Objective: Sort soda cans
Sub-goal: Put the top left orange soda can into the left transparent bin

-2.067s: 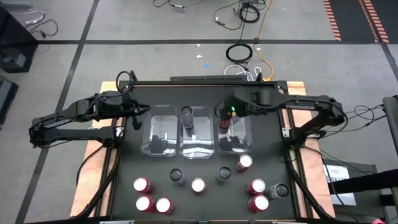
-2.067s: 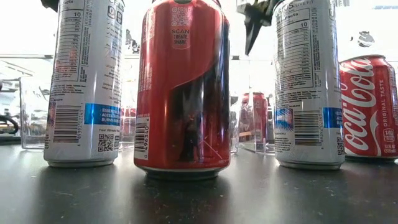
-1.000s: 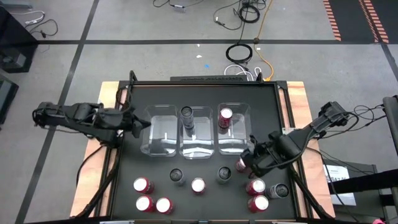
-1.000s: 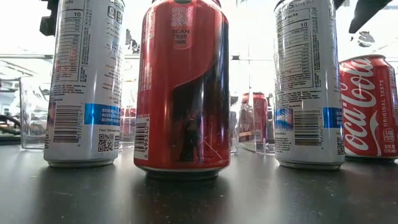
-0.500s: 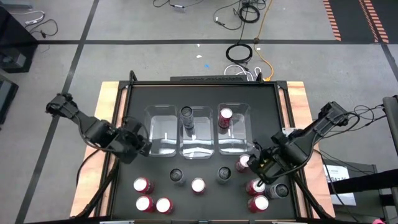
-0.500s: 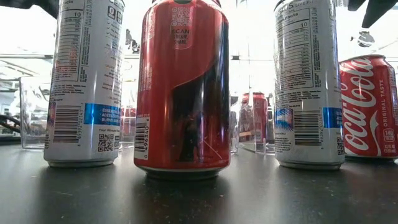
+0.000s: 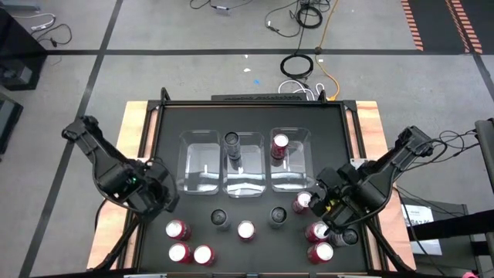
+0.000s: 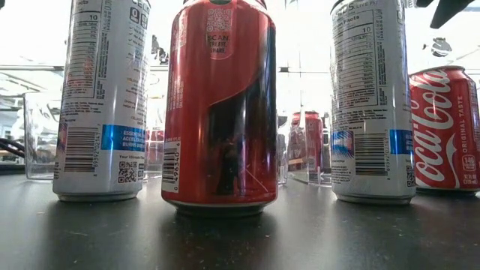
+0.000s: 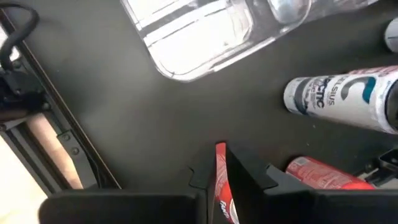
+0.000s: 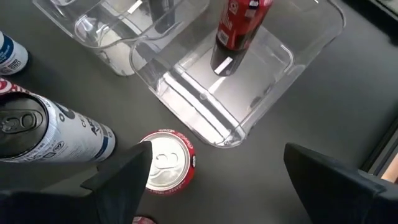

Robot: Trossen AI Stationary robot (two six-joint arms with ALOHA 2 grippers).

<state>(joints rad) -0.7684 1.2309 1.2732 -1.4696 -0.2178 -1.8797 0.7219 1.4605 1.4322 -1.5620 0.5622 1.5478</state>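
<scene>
In the high view several red soda cans and three dark-topped ones stand on the black table's near half. One red can (image 7: 279, 143) stands in the right clear bin and one dark can (image 7: 231, 140) in the middle bin. My right gripper (image 7: 324, 205) is open above the table beside a red can (image 7: 302, 201). In the right wrist view (image 10: 217, 152) that can's silvery top (image 10: 166, 165) lies by one finger. My left gripper (image 7: 158, 197) hovers, shut, far-left of a red can (image 7: 177, 229). In the left wrist view a red can (image 9: 219, 186) shows through the slit between its fingers.
Three clear bins (image 7: 244, 164) sit side by side on the table's far half; the left one (image 9: 193, 31) holds nothing. A white-and-grey can (image 10: 50, 134) stands near the right gripper, another (image 9: 348, 99) near the left. In the low view, tall cans (image 8: 220, 105) stand close to the near edge.
My left gripper has swung from beside the left bin toward the near edge and now hangs over the table's left side by the red cans. My right gripper, which earlier drew back from the right bin and left a red can standing there, has drifted slightly nearer.
</scene>
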